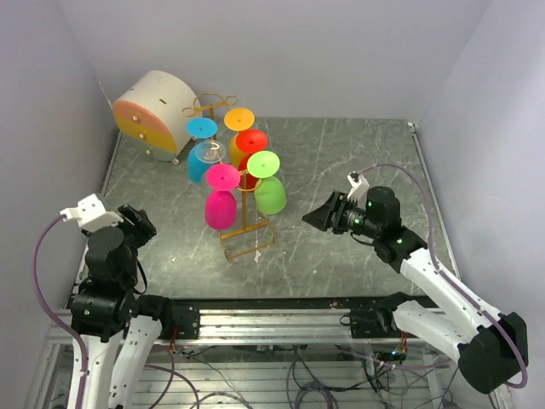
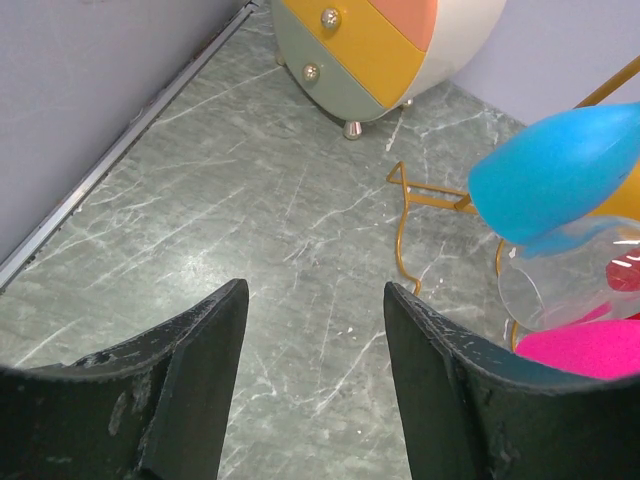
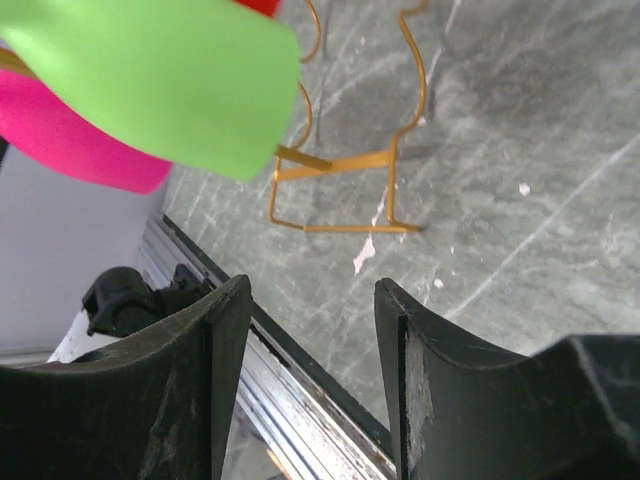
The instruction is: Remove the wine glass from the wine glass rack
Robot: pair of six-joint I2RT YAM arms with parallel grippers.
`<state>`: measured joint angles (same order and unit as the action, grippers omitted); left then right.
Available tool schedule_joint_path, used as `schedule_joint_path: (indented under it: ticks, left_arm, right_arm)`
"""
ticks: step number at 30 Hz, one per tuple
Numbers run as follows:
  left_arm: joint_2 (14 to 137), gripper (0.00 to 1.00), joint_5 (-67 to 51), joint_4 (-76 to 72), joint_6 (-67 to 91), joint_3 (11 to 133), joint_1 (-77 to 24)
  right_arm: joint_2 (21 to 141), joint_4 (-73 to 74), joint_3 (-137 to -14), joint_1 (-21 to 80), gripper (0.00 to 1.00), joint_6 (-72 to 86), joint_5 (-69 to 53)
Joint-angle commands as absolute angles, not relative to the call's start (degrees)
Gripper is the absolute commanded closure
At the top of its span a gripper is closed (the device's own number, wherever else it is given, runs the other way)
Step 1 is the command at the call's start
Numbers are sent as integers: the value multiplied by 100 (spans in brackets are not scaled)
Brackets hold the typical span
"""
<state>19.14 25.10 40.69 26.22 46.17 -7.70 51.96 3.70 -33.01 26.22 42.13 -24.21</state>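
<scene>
The gold wire wine glass rack stands mid-table with several coloured wine glasses hanging upside down on it: pink, green, blue, red and orange. My right gripper is open and empty, right of the green glass and pointing at it. In the right wrist view the green glass and pink glass hang above the rack's base frame. My left gripper is open and empty at the near left; its view shows the blue glass.
A round white-and-orange drum-shaped box with yellow drawers stands at the back left, also in the left wrist view. A metal rail runs along the table's near edge. White walls close in the left, back and right sides.
</scene>
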Motion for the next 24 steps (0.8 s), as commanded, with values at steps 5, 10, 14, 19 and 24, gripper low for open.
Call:
schedule_joint_path:
  ticks: [5,10,14,19,24]
  left_arm:
    - [1957,33,2676,4051,2706,4630,-727]
    - [2002,34,2713,4081,2729,4635,-725]
    - [2024,34,2738,4102,2739,4645,-728]
    - [2029,35,2742,4104,2757,4649,-723]
    - [2010,35,2752,4113,2758,4649,-729]
  right_arm:
    - [5411,1011,-4650,2644,48,3925,-2036]
    - [5776,1347,-5660,2645,49,3869,-1898]
    - [6179,1370,-6502,2645,50,3982,-2014]
    - [6688,1250,-7091,2637,51,4121,-2261]
    - [7179,823,-7315,2636,52,4404,-2955]
